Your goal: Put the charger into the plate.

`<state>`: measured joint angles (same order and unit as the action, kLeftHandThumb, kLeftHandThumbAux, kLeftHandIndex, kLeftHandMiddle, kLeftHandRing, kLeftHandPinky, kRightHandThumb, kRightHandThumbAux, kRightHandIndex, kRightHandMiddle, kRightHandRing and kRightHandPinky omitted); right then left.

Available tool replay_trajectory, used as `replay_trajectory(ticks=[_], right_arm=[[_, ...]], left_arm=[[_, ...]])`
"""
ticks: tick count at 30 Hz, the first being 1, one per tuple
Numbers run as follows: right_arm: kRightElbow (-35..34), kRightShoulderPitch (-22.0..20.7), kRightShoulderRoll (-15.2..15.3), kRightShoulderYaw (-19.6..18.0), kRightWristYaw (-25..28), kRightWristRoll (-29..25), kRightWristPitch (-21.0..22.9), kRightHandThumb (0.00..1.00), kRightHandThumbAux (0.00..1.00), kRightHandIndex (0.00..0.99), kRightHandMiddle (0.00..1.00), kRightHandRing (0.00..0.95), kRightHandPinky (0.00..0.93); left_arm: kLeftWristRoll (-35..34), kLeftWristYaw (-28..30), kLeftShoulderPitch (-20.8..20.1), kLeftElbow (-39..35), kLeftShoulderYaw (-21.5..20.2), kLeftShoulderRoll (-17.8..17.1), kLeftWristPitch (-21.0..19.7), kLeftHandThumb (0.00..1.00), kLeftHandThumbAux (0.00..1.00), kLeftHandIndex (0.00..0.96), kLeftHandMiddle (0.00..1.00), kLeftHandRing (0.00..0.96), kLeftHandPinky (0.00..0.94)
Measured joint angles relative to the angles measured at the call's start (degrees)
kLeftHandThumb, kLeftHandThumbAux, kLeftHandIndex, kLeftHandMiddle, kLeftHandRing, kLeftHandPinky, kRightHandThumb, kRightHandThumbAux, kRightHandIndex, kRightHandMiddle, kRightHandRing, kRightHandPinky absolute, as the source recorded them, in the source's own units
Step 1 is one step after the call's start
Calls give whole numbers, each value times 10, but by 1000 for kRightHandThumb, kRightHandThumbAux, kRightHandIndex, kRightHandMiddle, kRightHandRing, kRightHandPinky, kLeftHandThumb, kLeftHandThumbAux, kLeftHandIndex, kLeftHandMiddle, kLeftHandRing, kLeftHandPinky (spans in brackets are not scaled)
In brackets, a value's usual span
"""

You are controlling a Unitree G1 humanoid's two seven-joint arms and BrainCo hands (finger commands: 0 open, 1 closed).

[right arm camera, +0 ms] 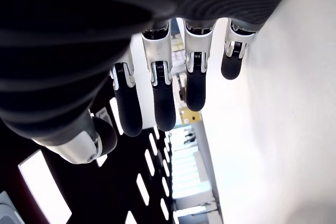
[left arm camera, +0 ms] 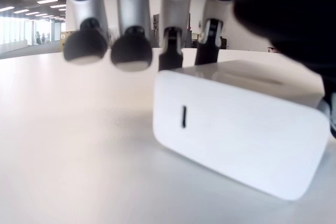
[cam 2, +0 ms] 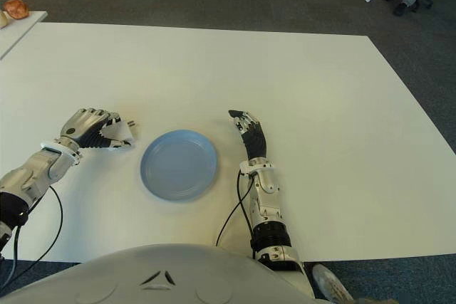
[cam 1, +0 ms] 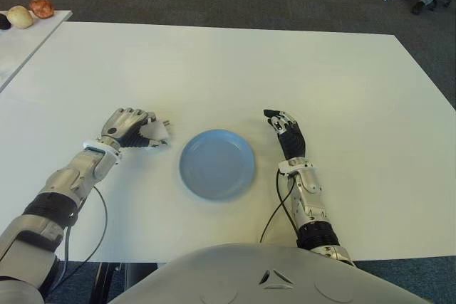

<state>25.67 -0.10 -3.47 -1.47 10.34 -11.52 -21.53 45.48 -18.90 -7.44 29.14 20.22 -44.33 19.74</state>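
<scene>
I had the left hand (cam 1: pixel 130 127) just left of the blue plate (cam 1: pixel 216 164), fingers curled over the white charger (cam 1: pixel 157 130). In the left wrist view the charger (left arm camera: pixel 239 132) was sitting on the white table (cam 1: pixel 235 69), two fingertips (left arm camera: pixel 170 56) on its top edge, the other two hanging clear. It was outside the plate, near its left rim. The right hand (cam 1: pixel 287 133) was just right of the plate, fingers slightly bent and holding nothing.

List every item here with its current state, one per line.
White block charger: on the white table, under the left hand.
Round blue plate: upright, empty.
Left hand: fingers curled over the charger.
Right hand: open, beside the plate's right.
</scene>
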Motion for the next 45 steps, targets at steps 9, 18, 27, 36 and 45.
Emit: replay_trajectory(ticks=[9, 18, 27, 36, 45], right_arm=[[-1, 0, 0, 1, -1, 0, 0, 0, 583, 369, 326, 212, 98], [3, -2, 0, 0, -5, 0, -1, 0, 594, 363, 326, 214, 96], [4, -3, 0, 2, -6, 0, -1, 0, 593, 360, 325, 216, 111], [8, -4, 0, 2, -6, 0, -1, 0, 586, 367, 335, 229, 126], [9, -5, 0, 2, -3, 0, -3, 0, 609, 359, 338, 242, 161]], left_arm=[[0, 27, 48, -105, -34, -22, -9, 751, 697, 442, 880, 868, 819], [-17, 99, 74, -291, -118, -37, -53, 752, 697, 442, 888, 876, 845], [-33, 175, 99, -443, -163, -12, -105, 752, 697, 442, 893, 880, 857], [-47, 228, 114, -499, -177, 15, -118, 752, 696, 443, 894, 882, 858], [-56, 246, 113, -510, -188, 25, -109, 753, 696, 443, 891, 880, 842]])
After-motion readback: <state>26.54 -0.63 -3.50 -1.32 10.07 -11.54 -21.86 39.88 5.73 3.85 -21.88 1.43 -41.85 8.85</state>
